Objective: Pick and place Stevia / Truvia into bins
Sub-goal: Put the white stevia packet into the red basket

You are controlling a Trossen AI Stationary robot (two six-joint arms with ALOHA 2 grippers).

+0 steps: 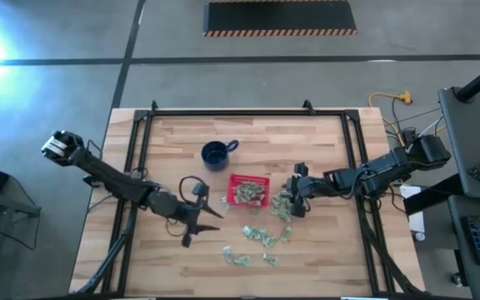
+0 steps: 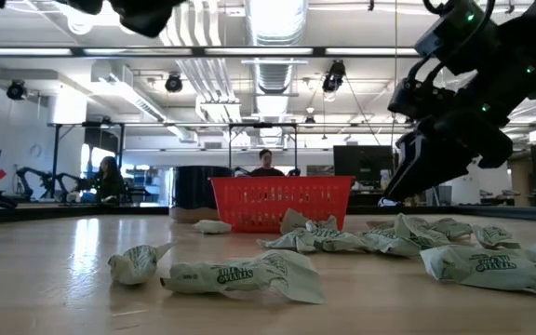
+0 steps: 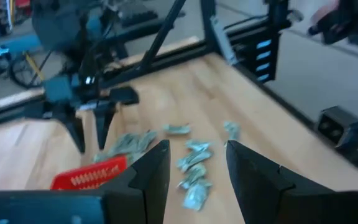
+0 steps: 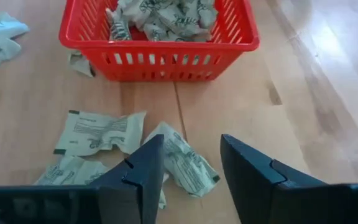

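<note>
Honestly looks feather-light and floppy, crumpled paper sachet (image 4: 182, 163) lying right under the spread-apart, empty right gripper (image 4: 191, 180), red basket (image 4: 158, 38) just ahead and already part full, so best pinched across its puffy middle, not a flat edge.

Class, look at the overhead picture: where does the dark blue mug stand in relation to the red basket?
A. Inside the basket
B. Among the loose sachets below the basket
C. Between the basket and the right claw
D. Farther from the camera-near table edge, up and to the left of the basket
D: in the high view the dark blue mug stands apart from the red basket, above and left of it.
</note>
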